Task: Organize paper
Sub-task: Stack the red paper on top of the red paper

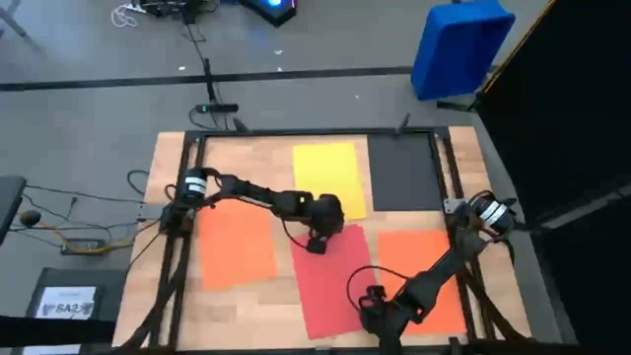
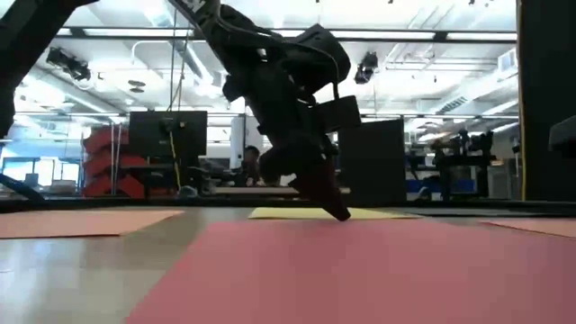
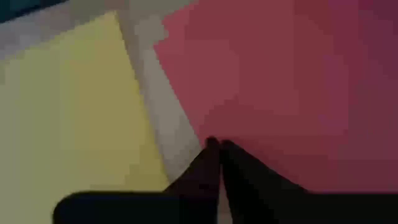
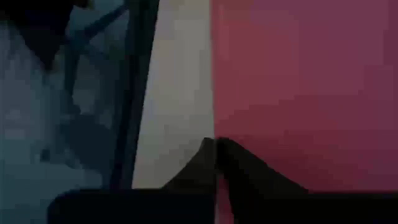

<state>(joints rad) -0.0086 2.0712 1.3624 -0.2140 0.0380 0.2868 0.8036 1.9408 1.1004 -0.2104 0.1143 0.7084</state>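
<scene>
Lying flat on the wooden table are five sheets of paper. The yellow sheet sits at the far centre, with the dark grey sheet just beside it on the right arm's side. An orange sheet lies toward the left arm's side, and a second orange sheet lies toward the right arm's side. The red sheet lies between the two orange sheets, slightly rotated, its far corner near the yellow sheet's near edge.

The left gripper is positioned at the far end of the red sheet, close to the gap between it and the yellow sheet. Its fingers are clenched together with nothing between them; in the low view the tip reaches down to the sheet surface.

The right gripper is positioned at the near end of the red sheet, by the sheet's edge on the right arm's side. Its fingers are likewise pressed shut and empty, pointing along the boundary between the red sheet and bare table.

Beyond the table, a blue plastic bin stands on the floor.
</scene>
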